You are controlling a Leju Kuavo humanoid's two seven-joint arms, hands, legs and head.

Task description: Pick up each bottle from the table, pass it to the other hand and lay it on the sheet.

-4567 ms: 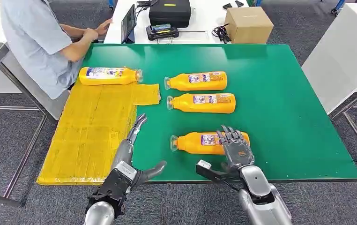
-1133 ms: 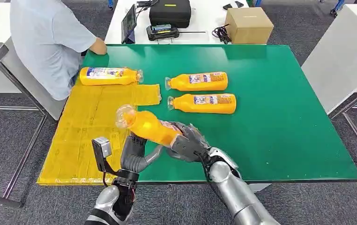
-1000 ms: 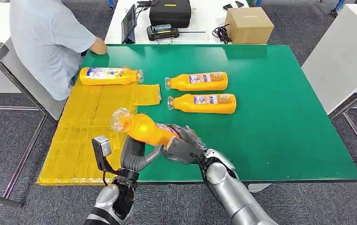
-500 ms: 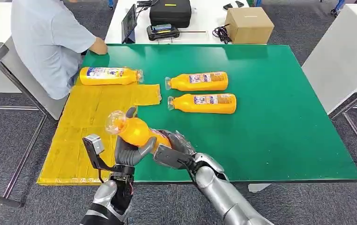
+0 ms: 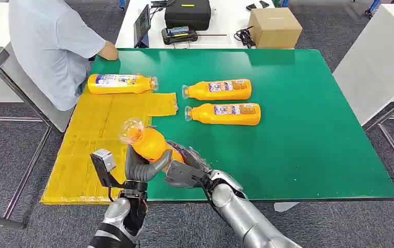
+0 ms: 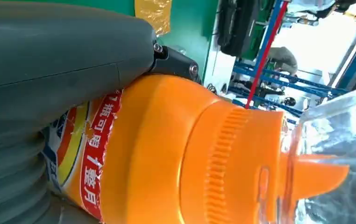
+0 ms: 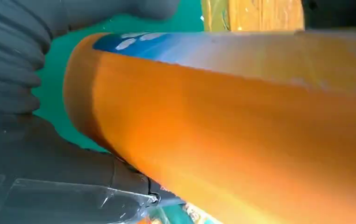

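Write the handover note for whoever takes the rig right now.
Both hands grip one orange plastic bottle with a clear cap in mid-air near the table's front edge: left hand near the neck end, right hand at its base end.
Done: one orange bottle lies at the far end of the yellow sheet.
Left: finish this pass, lay it down, then the two orange bottles on the green table.
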